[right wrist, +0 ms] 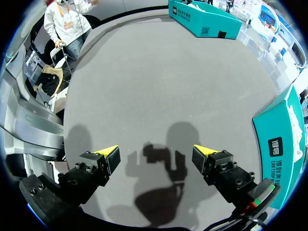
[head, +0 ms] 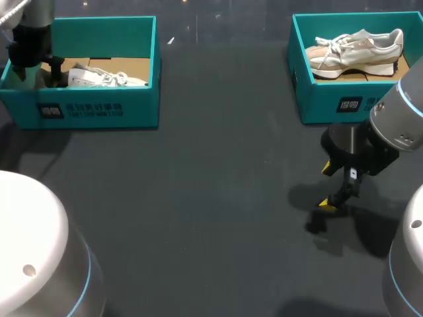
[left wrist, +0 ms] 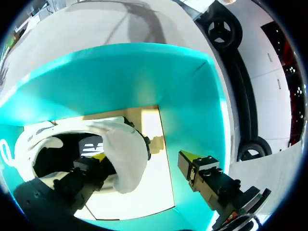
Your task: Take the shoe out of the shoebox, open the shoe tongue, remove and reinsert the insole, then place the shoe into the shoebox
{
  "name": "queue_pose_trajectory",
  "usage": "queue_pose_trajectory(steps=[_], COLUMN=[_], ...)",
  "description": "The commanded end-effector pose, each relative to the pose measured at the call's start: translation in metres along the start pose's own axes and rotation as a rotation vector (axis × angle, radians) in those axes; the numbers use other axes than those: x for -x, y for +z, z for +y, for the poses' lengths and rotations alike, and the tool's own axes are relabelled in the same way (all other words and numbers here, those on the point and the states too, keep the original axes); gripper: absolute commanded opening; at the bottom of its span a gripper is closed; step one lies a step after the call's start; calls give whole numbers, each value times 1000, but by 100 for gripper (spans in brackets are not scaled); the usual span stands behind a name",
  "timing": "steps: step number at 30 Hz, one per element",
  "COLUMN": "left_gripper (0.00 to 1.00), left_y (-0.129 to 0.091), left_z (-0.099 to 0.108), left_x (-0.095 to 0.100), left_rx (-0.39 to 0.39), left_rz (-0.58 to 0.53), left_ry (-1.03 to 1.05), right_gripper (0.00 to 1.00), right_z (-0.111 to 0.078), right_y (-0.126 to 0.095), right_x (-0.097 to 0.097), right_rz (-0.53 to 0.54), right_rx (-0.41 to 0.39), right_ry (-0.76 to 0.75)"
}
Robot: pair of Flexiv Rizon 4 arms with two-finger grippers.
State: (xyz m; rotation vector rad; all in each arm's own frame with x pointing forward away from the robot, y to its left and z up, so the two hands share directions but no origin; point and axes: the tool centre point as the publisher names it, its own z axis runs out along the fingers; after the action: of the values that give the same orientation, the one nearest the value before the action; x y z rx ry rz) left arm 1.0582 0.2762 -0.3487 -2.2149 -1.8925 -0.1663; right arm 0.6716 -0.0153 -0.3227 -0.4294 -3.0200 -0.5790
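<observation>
Inside the left shoebox (head: pixel 99 109), at the far left of the bench (head: pixel 198 198), the left fingers (left wrist: pixel 199 168) stand spread apart around part of a white shoe (left wrist: pixel 125 161). One finger is sunk into the shoe's dark opening, its yellow tip half hidden behind a white flap of the upper. The other finger hangs outside the shoe, above the brown cardboard floor and near the teal side wall. The white flap lies between the two fingers. It is clear of the outer finger, and whether it touches the inner one cannot be made out. So these fingers are open and grip nothing. In the head view the rest of the shoe stretches along the box floor, away from the fingers toward the box's other end.

Across the bench, the right fingers (head: pixel 328 169) hang above the bare grey surface, wide apart, with only their own shadow under and between them. The right shoebox (head: pixel 324 99) stands near them, off to the side of one finger. A beige and white shoe (head: pixel 357 49) lies in it, well apart from both tips.
</observation>
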Motion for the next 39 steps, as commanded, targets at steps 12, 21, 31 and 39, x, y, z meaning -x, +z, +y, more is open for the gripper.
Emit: queue_pose_trajectory(steps=[12,21,31,39], left_gripper=[100,100,100,100], left_y=[-79,-131,-167,-170], left_z=[-25,-57,-81,-82], left_x=[-4,-22,-32,-32], left_rx=[81,74,81,86], left_rz=[-62,-84,-142,-150], left_ry=[-22,-51,-58,-48], right_gripper=[100,100,100,100], right_z=[-1,-1,-1,-1], right_y=[0,0,0,0], right_x=[-2,-2,-2,-2], right_rz=[-4,-4,-4,-4], right_rx=[-1,-1,-1,-1], right_ry=[0,0,0,0])
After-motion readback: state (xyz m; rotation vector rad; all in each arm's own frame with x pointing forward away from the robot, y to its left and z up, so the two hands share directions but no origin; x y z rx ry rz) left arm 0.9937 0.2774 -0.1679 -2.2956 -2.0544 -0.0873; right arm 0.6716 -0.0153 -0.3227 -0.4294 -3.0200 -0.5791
